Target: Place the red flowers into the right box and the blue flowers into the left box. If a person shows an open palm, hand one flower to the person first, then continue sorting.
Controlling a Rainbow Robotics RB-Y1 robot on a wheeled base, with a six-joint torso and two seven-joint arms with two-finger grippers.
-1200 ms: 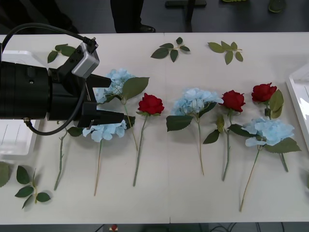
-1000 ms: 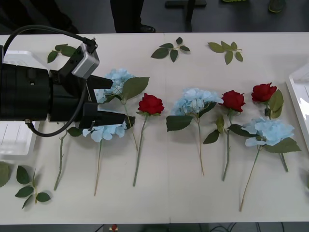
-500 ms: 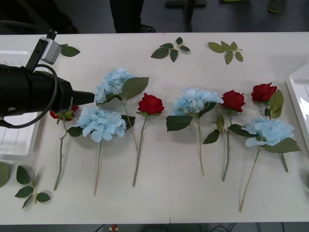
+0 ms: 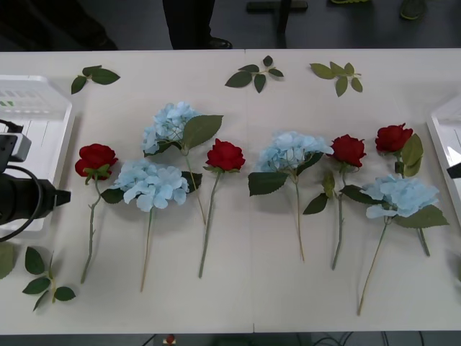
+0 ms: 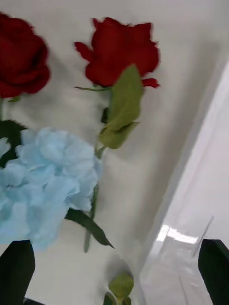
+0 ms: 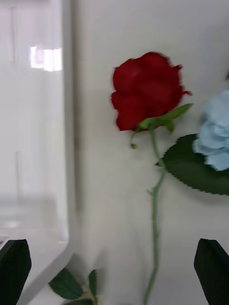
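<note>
**Left arm drawn back, flowers uncovered**

Where the left gripper (image 6: 113, 267) hung over the leftmost flowers a second ago, it has pulled back to the table's left edge, over the left box (image 4: 43, 108), its black fingers spread wide and empty. That uncovers a red rose (image 4: 95, 159) just beside the box, ahead of those fingers, with blue hydrangeas (image 4: 151, 184) next along. Further right lie more roses and hydrangeas. Open too, the right gripper (image 5: 119, 276) hovers by the right box (image 4: 445, 133).
</note>
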